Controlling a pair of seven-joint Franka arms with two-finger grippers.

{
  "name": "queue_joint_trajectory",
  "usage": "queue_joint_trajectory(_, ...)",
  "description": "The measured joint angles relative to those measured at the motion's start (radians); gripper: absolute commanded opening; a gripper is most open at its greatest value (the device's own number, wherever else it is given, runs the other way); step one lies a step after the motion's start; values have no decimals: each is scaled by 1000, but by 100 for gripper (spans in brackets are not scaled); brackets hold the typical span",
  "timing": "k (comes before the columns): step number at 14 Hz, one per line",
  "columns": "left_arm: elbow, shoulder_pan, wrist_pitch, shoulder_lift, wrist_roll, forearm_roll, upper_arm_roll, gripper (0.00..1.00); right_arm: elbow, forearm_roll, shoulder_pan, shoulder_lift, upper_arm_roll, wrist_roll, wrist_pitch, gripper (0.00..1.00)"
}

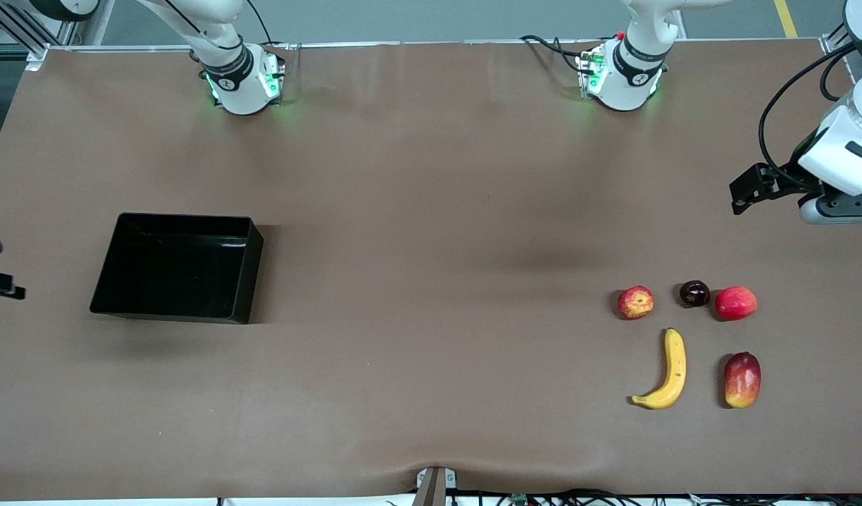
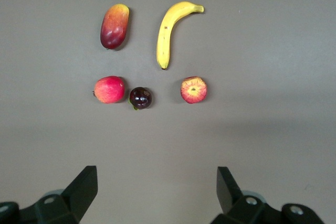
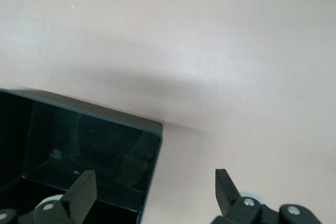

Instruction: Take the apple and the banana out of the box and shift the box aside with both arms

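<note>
Right now I see my left claw (image 2: 156, 195) spread wide and empty, hanging over bare brown worktop (image 1: 431, 281) at the left arm's end. The curved yellow banana (image 1: 666, 372) and small streaked red apple (image 1: 635, 302) lie near it on the worktop. My right claw (image 3: 152, 195) gapes, empty, over a corner of the shallow glossy black plastic box (image 1: 178, 268) at the right arm's end.
</note>
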Motion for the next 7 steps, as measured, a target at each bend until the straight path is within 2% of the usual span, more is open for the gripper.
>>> queue_joint_trajectory(2, -1, -1, 0, 0, 0, 0, -2, 100, 33, 0, 51, -46, 4, 62, -39, 100)
queue_joint_trajectory(5, -1, -2, 0, 0, 0, 0, -3, 100, 36, 0, 138, -108, 6, 276, -158, 100)
queue_joint_trajectory(7, -1, -3, 2, 0, 0, 0, -4, 100, 32, -1, 192, -129, 7, 341, -184, 100)
